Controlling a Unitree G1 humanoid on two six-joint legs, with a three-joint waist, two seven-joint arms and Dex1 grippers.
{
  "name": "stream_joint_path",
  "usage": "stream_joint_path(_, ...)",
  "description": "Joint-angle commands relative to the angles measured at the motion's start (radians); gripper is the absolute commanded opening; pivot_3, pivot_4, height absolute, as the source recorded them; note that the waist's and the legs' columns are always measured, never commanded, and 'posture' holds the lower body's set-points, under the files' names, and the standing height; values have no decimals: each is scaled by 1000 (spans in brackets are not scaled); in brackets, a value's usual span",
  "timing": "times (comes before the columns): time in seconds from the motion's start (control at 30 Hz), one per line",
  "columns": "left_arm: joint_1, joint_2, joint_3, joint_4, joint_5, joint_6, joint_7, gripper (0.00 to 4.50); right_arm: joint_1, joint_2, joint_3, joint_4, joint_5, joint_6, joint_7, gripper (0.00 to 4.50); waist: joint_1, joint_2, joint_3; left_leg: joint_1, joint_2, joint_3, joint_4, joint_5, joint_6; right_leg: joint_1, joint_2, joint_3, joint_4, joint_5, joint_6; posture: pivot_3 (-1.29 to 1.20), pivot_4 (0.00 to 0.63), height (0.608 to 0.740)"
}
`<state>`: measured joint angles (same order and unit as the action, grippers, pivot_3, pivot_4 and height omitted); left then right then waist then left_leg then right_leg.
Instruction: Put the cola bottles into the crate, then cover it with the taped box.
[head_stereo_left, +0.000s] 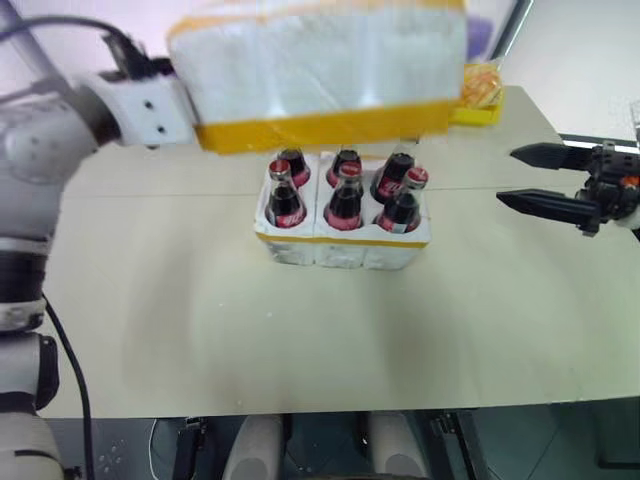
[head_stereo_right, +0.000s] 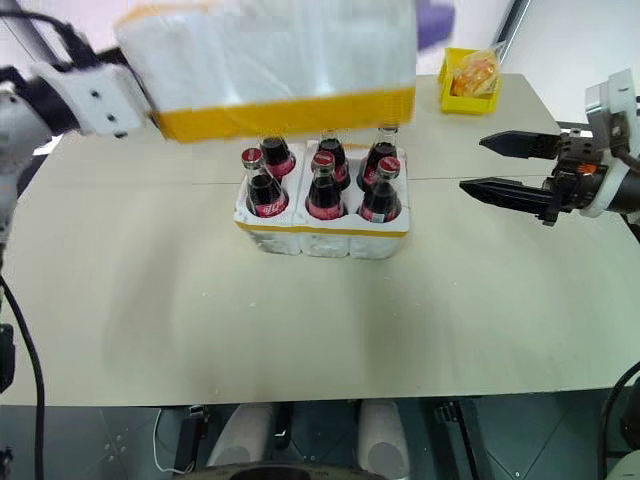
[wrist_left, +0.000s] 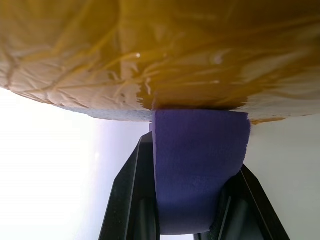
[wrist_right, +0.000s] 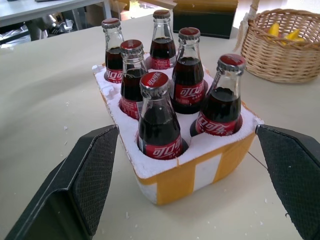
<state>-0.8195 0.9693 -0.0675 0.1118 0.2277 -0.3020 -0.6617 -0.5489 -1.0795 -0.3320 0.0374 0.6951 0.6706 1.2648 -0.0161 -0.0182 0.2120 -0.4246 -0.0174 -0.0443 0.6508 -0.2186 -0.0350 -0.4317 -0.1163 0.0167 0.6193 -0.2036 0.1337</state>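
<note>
Beige table (head_stereo_left: 200, 330) over grey floor (head_stereo_left: 540, 440), pale wall (head_stereo_left: 590, 60) behind.

Beige table (head_stereo_right: 300, 330); yellow bin (head_stereo_right: 468, 78) at far corner; wicker basket (wrist_right: 285, 45) beside black box (wrist_right: 202, 19).

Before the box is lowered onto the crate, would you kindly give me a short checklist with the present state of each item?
1. All six cola bottles stand upright in the crate: ok.
2. Left gripper shut on the purple strap of the taped box: ok.
3. Taped box held in the air above the bottles: ok.
4. Box centred over the crate: not ok; in the head views it sits further to the robot's left than the crate.
5. Right gripper open, off to the crate's right, touching nothing: ok.
6. Box's open side facing down: cannot tell.
</note>
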Motion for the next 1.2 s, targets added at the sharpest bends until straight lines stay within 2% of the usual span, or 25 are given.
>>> stream_joint_path(0.03,21,-10,14,-71,24,-4,13,561,-4,-4,-45,-36,29,5,-15,4500,1,0,0,0,0,0,0,0,0,0,0,0,0,0,0,0,150,740)
stream_joint_path(0.37,19,-87,-90,-10,268,-86,131,561,-35,-2,-36,-3,45,6,-20,4500,3,0,0,3,0,0,1,0,0,3,0,0,0,0,0,0,150,740)
stream_joint_path(0.6,-21,-109,-107,40,310,-125,157,561,14,-15,-56,-4,37,-7,-6,4500,1,0,0,3,0,-1,0,0,0,3,0,0,0,0,0,0,150,740)
stream_joint_path(0.93,149,-114,-111,-8,350,-120,184,561,114,-10,-57,-54,13,-31,-16,4500,1,0,0,3,0,-1,0,0,0,3,0,0,0,0,0,0,150,740)
stream_joint_path(1.2,144,-98,-102,-7,387,-164,219,4419,72,3,-20,-9,-1,-46,-16,4500,2,0,0,4,0,-1,0,0,0,4,0,0,0,0,0,0,150,740)
